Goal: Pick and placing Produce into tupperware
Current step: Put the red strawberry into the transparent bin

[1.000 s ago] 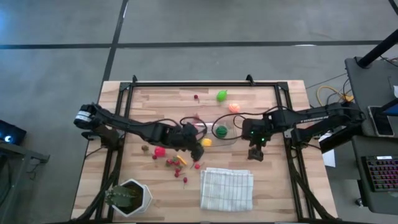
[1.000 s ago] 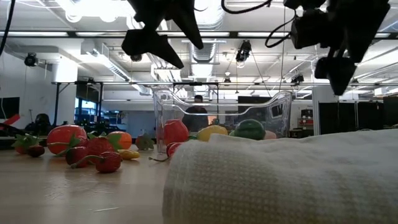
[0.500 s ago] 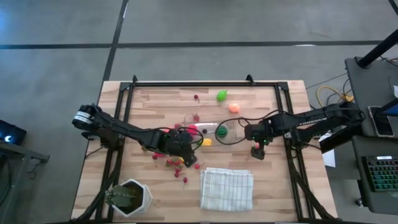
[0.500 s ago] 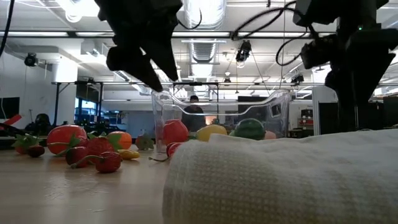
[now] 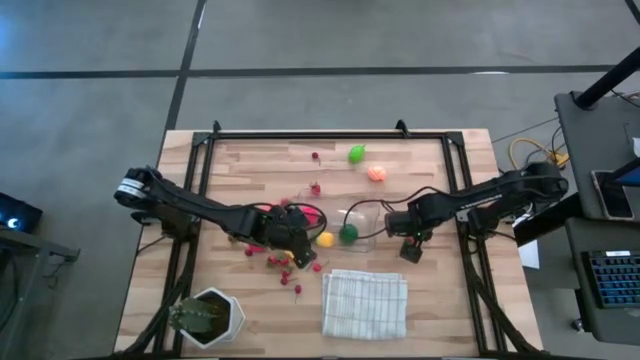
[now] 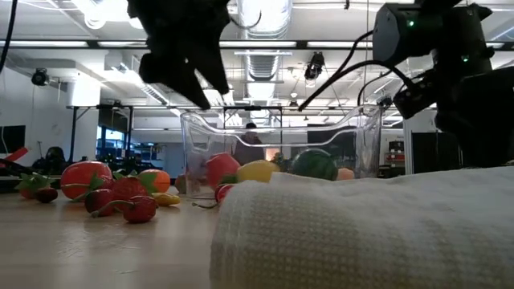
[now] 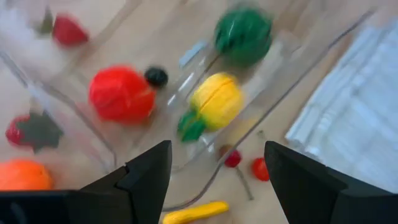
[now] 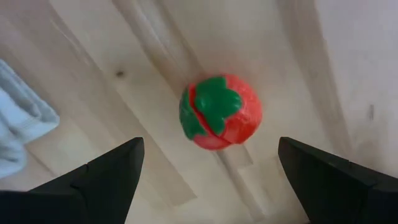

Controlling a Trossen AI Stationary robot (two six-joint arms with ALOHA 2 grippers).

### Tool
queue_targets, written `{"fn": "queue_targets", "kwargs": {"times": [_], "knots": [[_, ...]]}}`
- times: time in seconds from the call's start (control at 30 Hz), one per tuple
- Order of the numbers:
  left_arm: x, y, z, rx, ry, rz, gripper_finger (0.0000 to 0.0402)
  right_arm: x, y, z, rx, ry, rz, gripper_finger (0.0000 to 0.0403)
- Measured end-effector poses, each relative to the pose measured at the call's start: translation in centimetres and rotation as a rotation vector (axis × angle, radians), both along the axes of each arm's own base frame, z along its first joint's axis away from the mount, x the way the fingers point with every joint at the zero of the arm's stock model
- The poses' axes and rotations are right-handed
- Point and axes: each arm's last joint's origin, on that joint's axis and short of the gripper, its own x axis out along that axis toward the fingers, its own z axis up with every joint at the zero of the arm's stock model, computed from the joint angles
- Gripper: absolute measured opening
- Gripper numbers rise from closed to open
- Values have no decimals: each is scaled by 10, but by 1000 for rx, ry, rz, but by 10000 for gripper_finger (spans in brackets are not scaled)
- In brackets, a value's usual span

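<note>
Left wrist view: tupperware [image 7: 93, 134] with yellow fruit [image 7: 216, 99], striped green ball [image 7: 243, 34].

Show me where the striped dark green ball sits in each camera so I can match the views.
High view: striped dark green ball near table centre, left of the right arm.
Low view: centre-right, behind the clear tupperware wall, above the white cloth.
Left wrist view: upper middle.
Right wrist view: not in it.
Shared landmark: the yellow fruit right beside it, also in the low view and left wrist view.

no readable text, no labels, no brands, no numbers in any view
</note>
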Motion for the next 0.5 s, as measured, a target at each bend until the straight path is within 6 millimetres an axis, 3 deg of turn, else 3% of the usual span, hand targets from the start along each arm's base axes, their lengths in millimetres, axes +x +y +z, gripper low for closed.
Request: {"fn": "queue_targets", "kwargs": {"times": [0.23, 0.5], "knots": [[1, -1, 17, 23, -44, -46, 242, -1, 4, 0, -91, -15, 38, 363], [8, -5, 59, 18, -170, -77, 242, 2, 4, -12, -102, 35, 42, 363]]}}
